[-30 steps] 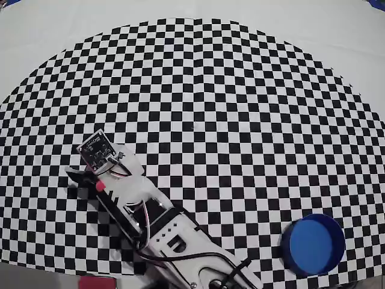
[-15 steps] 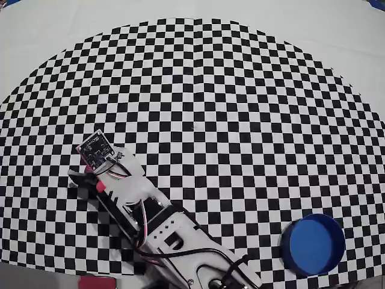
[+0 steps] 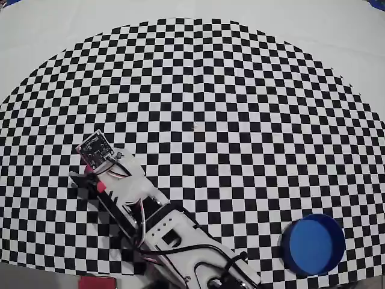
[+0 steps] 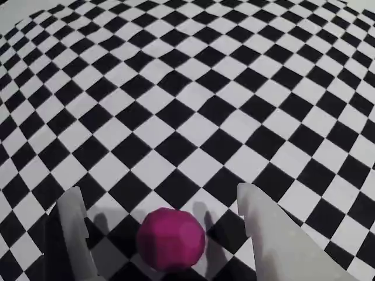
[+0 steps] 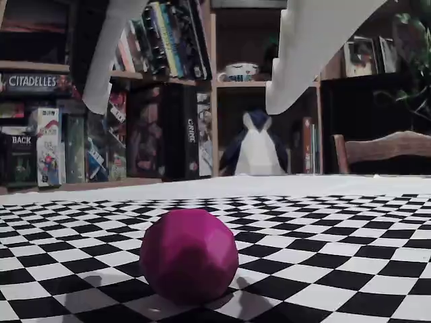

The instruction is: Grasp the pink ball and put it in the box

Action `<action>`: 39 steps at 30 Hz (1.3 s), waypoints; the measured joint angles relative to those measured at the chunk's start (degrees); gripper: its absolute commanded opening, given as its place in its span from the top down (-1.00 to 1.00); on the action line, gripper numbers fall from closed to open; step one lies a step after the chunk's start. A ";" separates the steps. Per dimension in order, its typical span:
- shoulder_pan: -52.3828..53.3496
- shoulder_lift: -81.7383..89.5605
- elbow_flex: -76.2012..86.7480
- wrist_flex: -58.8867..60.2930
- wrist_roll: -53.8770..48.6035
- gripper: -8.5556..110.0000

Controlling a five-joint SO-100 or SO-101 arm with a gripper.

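Note:
The pink ball (image 4: 171, 239) rests on the checkered mat between my two white fingers, touching neither. My gripper (image 4: 158, 194) is open, one finger (image 4: 73, 228) left of the ball and the other (image 4: 263, 228) right of it. In the fixed view the ball (image 5: 188, 254) sits on the mat with the gripper (image 5: 187, 108) spread above it, fingertips higher than its top. From overhead the gripper (image 3: 81, 176) is at the left of the mat and covers most of the ball. The box (image 3: 313, 244), round and blue, stands at the lower right, far from the gripper.
The arm (image 3: 174, 241) stretches from the bottom edge up to the left. A pink-red block (image 3: 96, 282) lies at the bottom edge beside the arm's base. The checkered mat (image 3: 198, 90) ends in white tabletop at the back. Bookshelves and a chair (image 5: 384, 151) stand beyond the table.
In the overhead view the gripper head has stayed nearly still. The box has not moved.

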 measured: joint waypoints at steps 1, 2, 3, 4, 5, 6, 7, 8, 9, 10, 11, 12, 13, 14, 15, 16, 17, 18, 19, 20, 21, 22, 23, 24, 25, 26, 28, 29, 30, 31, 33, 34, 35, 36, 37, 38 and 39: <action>0.09 -0.35 0.00 -0.18 0.00 0.34; 0.35 -0.79 0.00 -0.44 0.00 0.34; 0.53 -1.14 0.00 -0.53 0.00 0.34; 0.44 -1.41 0.00 -0.70 0.00 0.34; 0.44 -1.67 0.00 -0.79 0.00 0.34; 0.53 -1.76 0.00 -0.79 0.00 0.34; 0.53 -2.02 0.00 -0.79 0.00 0.34; 0.53 -2.20 0.00 -0.79 0.00 0.34; 0.53 -2.20 0.00 -0.79 0.00 0.34; 0.53 -2.37 0.00 -0.79 0.00 0.34; 0.53 -2.72 0.00 -0.88 0.00 0.34; 0.53 -3.08 0.00 -1.05 0.00 0.34; 0.53 -3.34 0.00 -1.32 0.00 0.34; 0.53 -3.78 0.00 -1.49 0.00 0.34; 0.53 -4.13 0.00 -1.67 0.00 0.34; 0.53 -4.48 0.00 -1.93 0.00 0.34; 0.79 -4.75 -0.09 -2.20 0.00 0.34; 1.05 -5.19 -0.09 -2.37 0.00 0.34; 1.05 -5.45 -0.09 -2.64 0.00 0.34; 1.05 -5.80 -0.09 -2.72 0.00 0.34; 1.05 -6.15 -0.09 -2.90 0.00 0.34; 1.05 -6.59 -0.09 -2.90 0.00 0.34; 1.14 -7.12 -0.18 -3.08 0.00 0.34; 1.41 -7.56 -0.18 -3.25 0.00 0.34; 1.49 -8.09 -0.18 -3.34 0.00 0.34; 1.49 -8.35 -0.18 -3.43 0.00 0.34; 1.49 -8.96 -0.26 -3.52 0.00 0.34; 1.49 -9.23 -0.26 -3.60 0.00 0.34; 1.49 -9.58 -0.26 -3.69 0.00 0.34; 1.49 -10.02 -0.26 -4.04 0.00 0.34; 1.49 -10.72 -0.35 -4.57 0.00 0.34; 1.49 -11.16 -0.35 -4.83 0.00 0.34; 1.49 -11.51 -0.35 -5.01 0.00 0.34; 1.49 -11.78 -0.35 -5.10 0.00 0.34; 1.49 -12.22 -0.44 -5.19 0.00 0.34; 1.49 -12.66 -0.44 -5.19 0.00 0.34; 1.49 -13.10 -0.44 -5.19 0.00 0.34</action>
